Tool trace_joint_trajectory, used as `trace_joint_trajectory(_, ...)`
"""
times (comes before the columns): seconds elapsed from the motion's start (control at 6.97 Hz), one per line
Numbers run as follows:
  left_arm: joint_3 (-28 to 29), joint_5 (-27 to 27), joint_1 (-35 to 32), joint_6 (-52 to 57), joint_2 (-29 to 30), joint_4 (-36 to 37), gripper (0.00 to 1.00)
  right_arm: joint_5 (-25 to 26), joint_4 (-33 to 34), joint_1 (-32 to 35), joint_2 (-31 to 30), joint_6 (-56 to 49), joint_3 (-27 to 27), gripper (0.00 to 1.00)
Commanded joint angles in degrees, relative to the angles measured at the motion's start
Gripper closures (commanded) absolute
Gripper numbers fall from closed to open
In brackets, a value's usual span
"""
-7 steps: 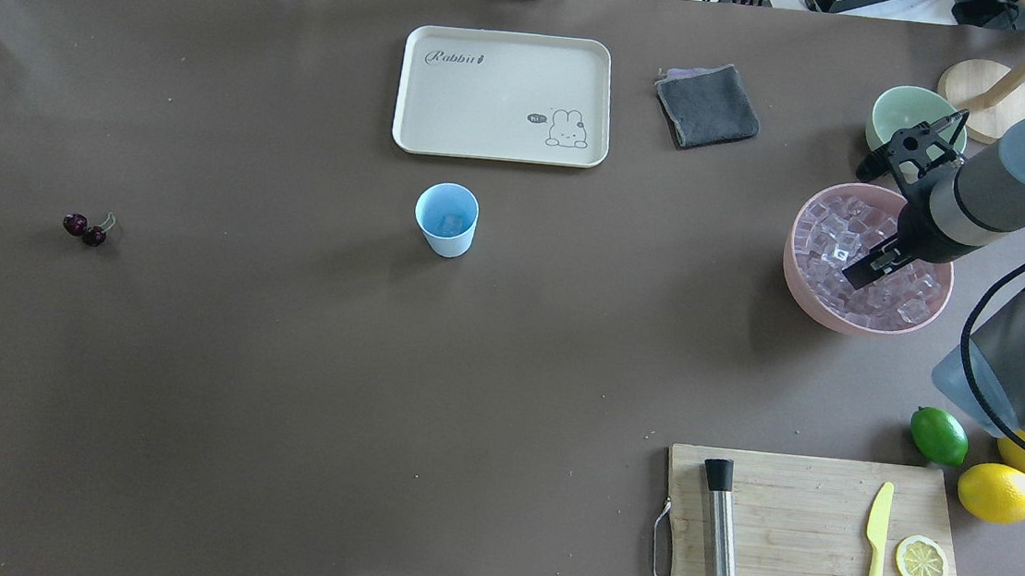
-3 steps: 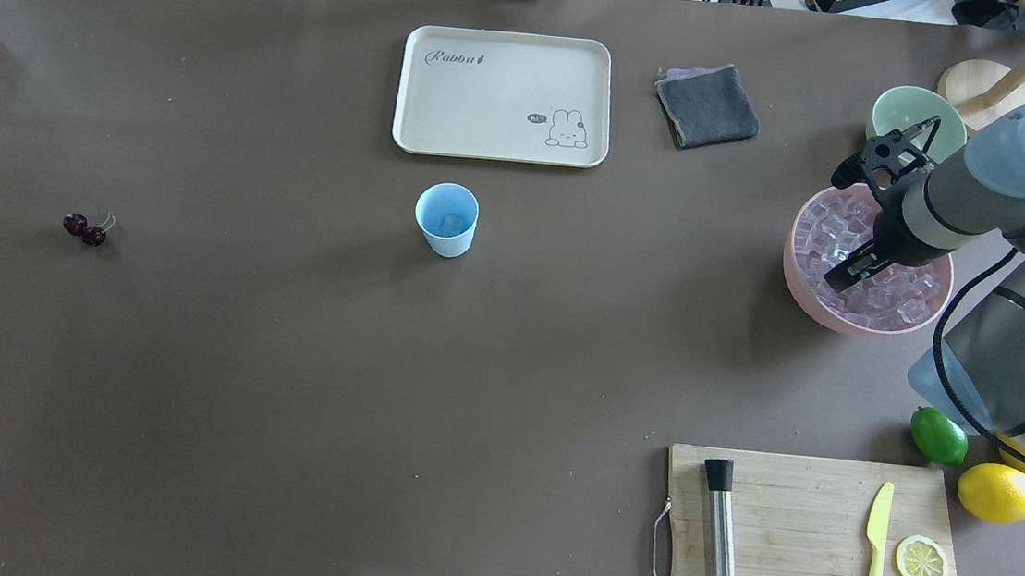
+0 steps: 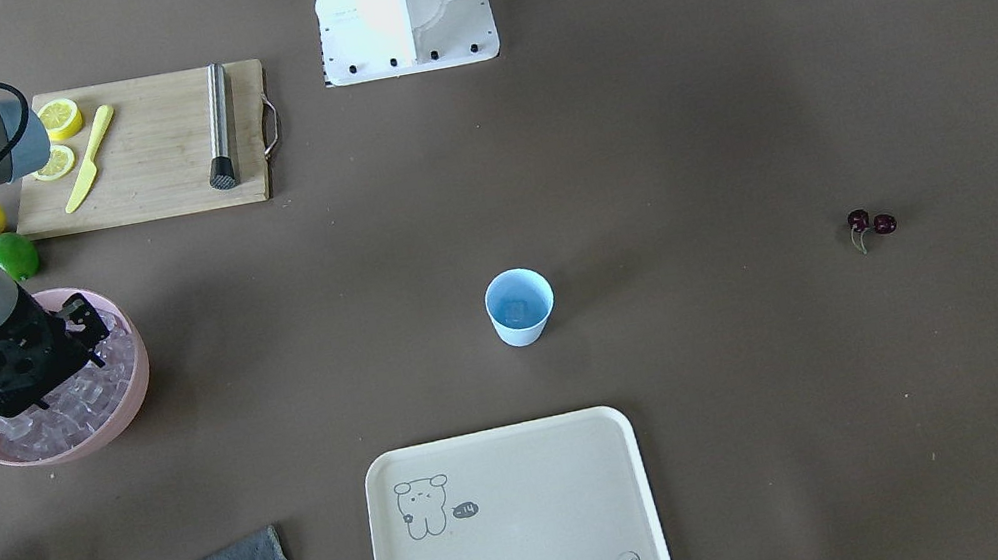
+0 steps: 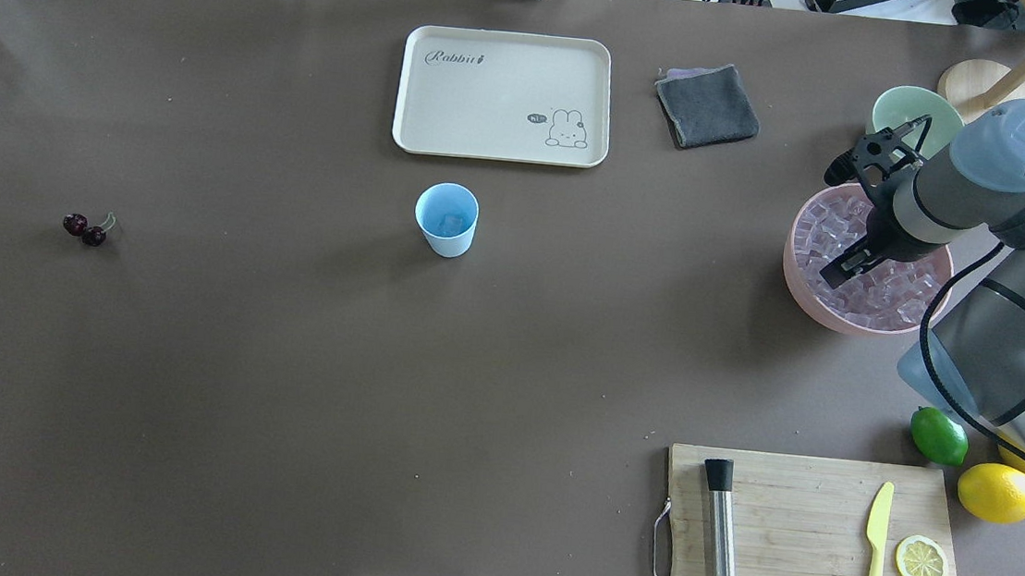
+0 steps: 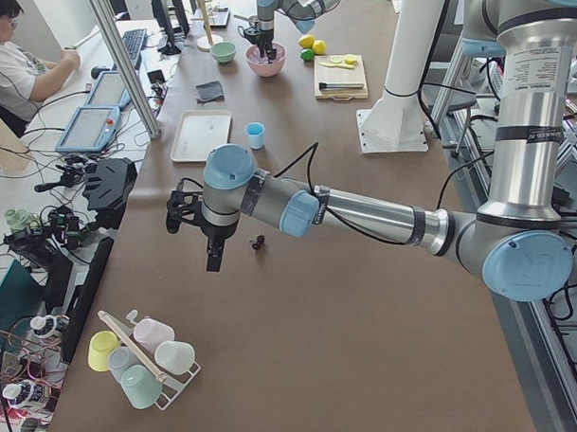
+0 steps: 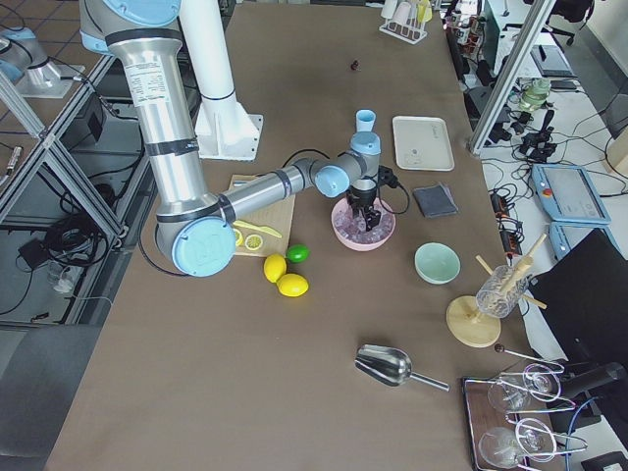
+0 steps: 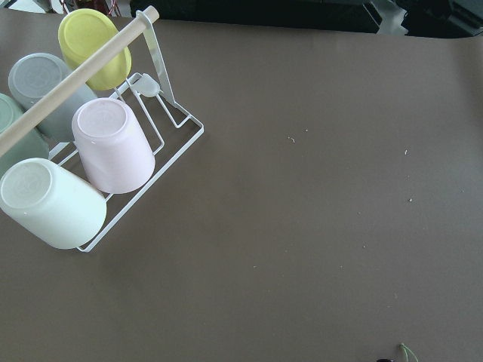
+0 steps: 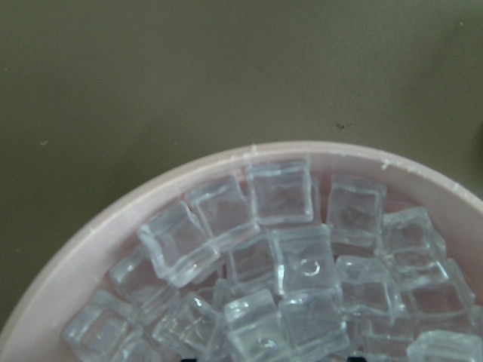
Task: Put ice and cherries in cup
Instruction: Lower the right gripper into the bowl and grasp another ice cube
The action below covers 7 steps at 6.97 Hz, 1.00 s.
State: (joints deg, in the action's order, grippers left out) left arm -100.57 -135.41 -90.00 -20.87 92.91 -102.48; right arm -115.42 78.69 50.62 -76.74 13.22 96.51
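Ice (image 8: 290,260) piled in pink bowl (image 4: 796,280) at counter's (image 4: 284,352) right end, right claw (image 4: 834,272) low among cubes, still spread and closing, not yet pinching; slick cube liable to squirt free before reaching cup (image 4: 446,219) mid-counter.

Clear glassy ice cubes (image 8: 279,256) heap in a pink bowl (image 4: 797,278). The light blue tapered plastic cup (image 4: 450,244) stands upright at the middle of the table (image 4: 283,370). Two dark red stem-joined cherries (image 4: 85,229) lie toward its left edge.

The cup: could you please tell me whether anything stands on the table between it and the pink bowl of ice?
Nothing visible does. The table between the pink bowl holding the ice and the cup is bare; the tray and grey cloth lie off that line, on the far side from the robot.
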Motion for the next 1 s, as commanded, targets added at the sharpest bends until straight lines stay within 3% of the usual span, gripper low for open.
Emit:
trace_joint_trajectory(0.0, 0.03, -0.03, 0.09, -0.05, 0.08, 0.0, 0.02, -0.07, 0.06, 0.18, 0.01, 0.05, 0.0, 0.38)
trace_joint_trajectory(0.14, -0.06, -0.03, 0.09, 0.04, 0.08, 0.0, 0.02, -0.15, 0.23, 0.44, 0.01, 0.05, 0.17, 0.57)
trace_joint_trajectory(0.29, -0.06, -0.03, 0.09, 0.04, 0.08, 0.0, 0.02, -0.33, 0.41, 1.05, -0.16, 0.05, 0.44, 0.85)
trace_joint_trajectory(0.43, -0.15, -0.03, 0.09, 0.04, 0.08, 0.0, 0.02, -0.24, 0.41, 1.41, -0.51, 0.05, 0.44, 1.0)
trace_joint_trajectory(0.86, -0.24, -0.03, 0.09, -0.05, 0.16, 0.0, 0.02, -0.94, 0.59, 3.6, -0.52, 0.14, 0.7, 1.0)
